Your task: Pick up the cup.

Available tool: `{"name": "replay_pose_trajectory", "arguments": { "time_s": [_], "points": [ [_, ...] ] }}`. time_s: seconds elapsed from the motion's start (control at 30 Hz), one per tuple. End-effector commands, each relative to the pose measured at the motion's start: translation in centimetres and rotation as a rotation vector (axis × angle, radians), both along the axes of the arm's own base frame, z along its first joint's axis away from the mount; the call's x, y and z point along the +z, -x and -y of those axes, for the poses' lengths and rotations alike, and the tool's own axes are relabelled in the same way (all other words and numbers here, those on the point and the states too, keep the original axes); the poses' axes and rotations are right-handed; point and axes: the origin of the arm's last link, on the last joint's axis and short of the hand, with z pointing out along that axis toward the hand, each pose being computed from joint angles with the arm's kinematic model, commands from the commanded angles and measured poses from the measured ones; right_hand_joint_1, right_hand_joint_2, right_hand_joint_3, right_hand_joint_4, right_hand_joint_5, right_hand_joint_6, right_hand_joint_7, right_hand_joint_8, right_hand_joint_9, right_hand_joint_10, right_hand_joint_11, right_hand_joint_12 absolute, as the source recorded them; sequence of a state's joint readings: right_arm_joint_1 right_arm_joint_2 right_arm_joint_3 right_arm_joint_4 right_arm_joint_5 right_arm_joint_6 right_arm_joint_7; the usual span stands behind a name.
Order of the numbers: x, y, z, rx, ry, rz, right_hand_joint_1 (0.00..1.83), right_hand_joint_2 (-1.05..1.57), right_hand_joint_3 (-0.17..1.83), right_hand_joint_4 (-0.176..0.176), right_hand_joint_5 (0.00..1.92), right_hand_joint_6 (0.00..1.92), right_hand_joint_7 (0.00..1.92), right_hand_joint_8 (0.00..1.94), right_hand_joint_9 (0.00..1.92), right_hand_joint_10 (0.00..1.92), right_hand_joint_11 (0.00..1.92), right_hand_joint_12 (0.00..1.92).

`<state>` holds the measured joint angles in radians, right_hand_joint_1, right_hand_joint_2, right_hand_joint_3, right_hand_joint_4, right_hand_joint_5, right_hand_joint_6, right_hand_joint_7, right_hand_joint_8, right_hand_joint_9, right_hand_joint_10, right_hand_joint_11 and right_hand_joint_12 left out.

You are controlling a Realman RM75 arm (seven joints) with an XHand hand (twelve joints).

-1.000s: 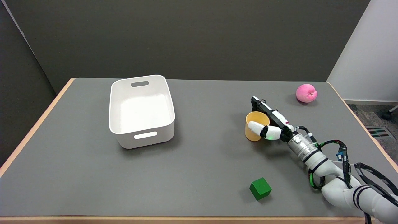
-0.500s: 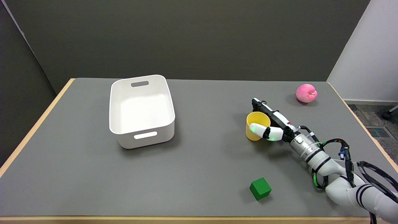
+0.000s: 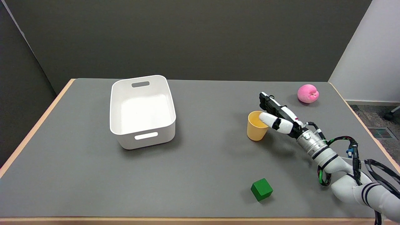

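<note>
Yellow-orange cup [image 3: 257, 126], upright on the grey table [image 3: 200, 175] well to the right of the white bin [image 3: 142, 111], with the right hand [image 3: 276, 115] at its right side: a white finger lies across the rim and black fingers reach past behind it, but whether it truly grips the cup cannot be told, since the contact is hidden. Green cube [image 3: 261, 189] sits nearer the camera than the cup, pink apple-shaped toy [image 3: 308, 93] farther back and right of it; the arm is cut off at the lower right corner. Table edged in pale wood, dark grey wall behind, lighter wall and carpeted floor at right.
</note>
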<state>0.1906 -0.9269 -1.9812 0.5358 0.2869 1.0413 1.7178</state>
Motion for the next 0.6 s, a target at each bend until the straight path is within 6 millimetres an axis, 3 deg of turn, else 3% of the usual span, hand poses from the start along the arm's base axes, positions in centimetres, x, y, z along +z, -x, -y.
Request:
{"name": "replay_pose_trajectory", "arguments": {
  "time_s": [0.03,0.27,0.6],
  "points": [
    [0.1,0.1,-1.7,0.01,-0.027,0.019,0.48,0.52,0.83,-0.125,0.0,0.0,0.0,0.0,0.0,0.0,0.0,0.15],
    [-1.0,1.6,-3.4,-0.03,-0.049,0.038,0.49,0.52,0.82,-0.128,0.0,0.0,0.0,0.0,0.0,0.0,0.0,0.11],
    [-1.8,1.9,-3.5,-0.033,-0.076,0.035,0.5,0.52,0.81,-0.129,0.0,0.0,0.0,0.0,0.0,0.0,0.0,0.05]
  ]
}}
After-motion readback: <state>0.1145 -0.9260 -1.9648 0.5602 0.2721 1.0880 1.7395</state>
